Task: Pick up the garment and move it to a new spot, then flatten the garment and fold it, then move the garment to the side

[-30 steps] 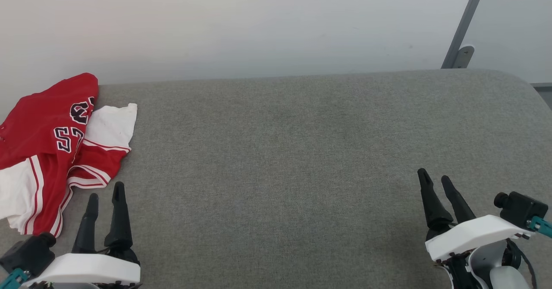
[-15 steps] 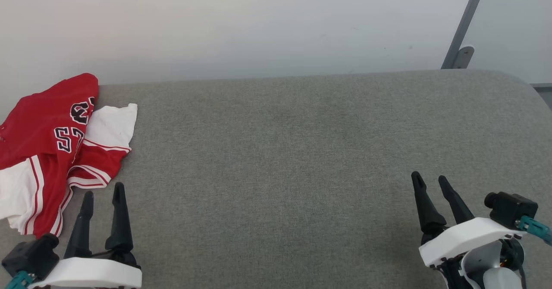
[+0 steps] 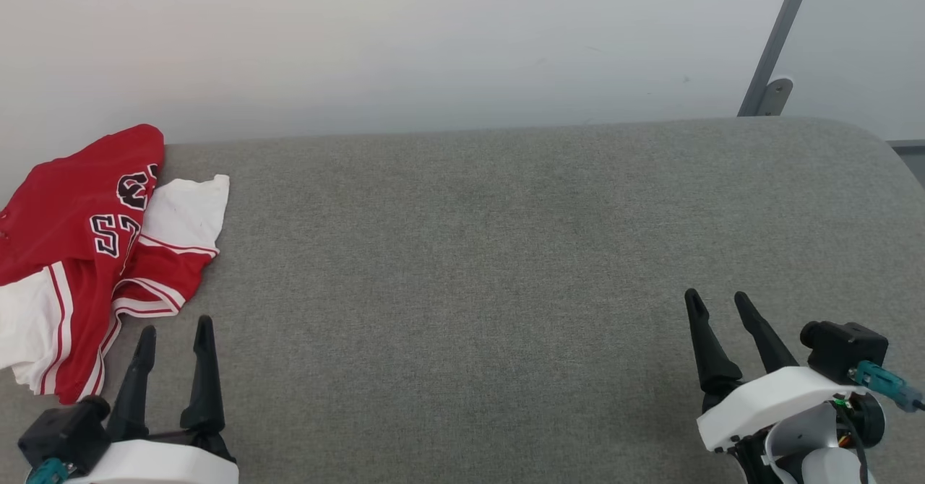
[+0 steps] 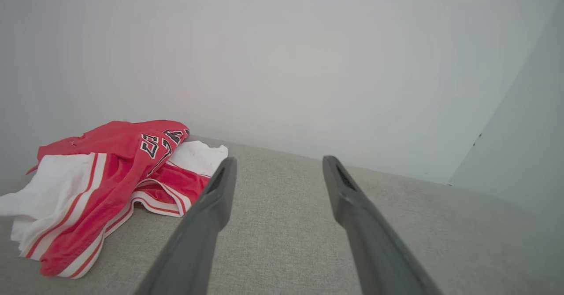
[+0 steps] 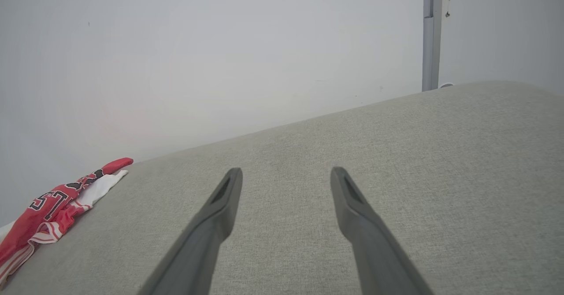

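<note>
While the red jersey (image 3: 79,217) lies crumpled at the far left end of the grey fabric-covered tabletop (image 3: 470,253), its upper edge pushed up against the pale wall (image 3: 433,36), you have both pincers released and empty. Your left pincer (image 3: 176,325) is just beside the jersey's striped hem (image 3: 144,303). Your right pincer (image 3: 717,295) is well apart from it, over bare fabric at the right.

The pick-up looks not yet begun, so lead with the left. Aim for a bunched fold of red cloth rather than a single loose edge. Press the fingertips down into the padding, and clench only once cloth sits between them. Lift high enough that the white sleeve (image 3: 188,206) clears the surface, then carry the jersey toward the open middle, where both pincers can reach to spread it.
</note>
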You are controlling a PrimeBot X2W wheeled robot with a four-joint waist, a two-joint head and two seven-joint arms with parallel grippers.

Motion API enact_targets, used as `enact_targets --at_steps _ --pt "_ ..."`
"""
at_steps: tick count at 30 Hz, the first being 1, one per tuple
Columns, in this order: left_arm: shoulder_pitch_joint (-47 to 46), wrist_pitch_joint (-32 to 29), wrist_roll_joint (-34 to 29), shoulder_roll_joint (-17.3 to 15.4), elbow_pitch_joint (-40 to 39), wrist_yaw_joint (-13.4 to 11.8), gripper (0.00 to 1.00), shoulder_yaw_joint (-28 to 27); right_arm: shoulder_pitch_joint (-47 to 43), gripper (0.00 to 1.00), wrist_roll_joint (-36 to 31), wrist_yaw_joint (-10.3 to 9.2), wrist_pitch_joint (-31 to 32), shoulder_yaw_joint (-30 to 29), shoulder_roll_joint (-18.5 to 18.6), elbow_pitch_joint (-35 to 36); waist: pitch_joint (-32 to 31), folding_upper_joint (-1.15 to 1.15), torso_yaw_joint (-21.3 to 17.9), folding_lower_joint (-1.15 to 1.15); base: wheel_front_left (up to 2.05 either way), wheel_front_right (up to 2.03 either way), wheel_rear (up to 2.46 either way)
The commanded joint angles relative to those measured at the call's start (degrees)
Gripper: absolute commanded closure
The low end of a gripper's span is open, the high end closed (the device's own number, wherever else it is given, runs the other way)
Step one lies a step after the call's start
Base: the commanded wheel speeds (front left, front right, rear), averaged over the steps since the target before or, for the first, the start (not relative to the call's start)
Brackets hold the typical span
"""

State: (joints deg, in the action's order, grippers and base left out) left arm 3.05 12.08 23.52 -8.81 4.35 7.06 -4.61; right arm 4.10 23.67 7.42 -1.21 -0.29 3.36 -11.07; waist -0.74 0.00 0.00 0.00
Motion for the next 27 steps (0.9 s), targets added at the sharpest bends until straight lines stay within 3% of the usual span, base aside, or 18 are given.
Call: enact_targets --at_steps 1,27 --pt "0.5 0.3 -1.2 -0.3 -0.1 0.2 0.00 0.1 0.0 0.00 -1.1 0.11 -0.5 0.1 -0.2 0.5 0.0 0.00 0.0 0.00 0.00 0.00 0.00" --pt "1.8 3.2 -7.8 -2.8 0.9 0.4 0.00 2.0 -1.1 0.00 -11.5 0.07 -2.7 0.2 -0.3 0.6 -0.2 0.00 -0.2 0.00 0.00 0.00 0.00"
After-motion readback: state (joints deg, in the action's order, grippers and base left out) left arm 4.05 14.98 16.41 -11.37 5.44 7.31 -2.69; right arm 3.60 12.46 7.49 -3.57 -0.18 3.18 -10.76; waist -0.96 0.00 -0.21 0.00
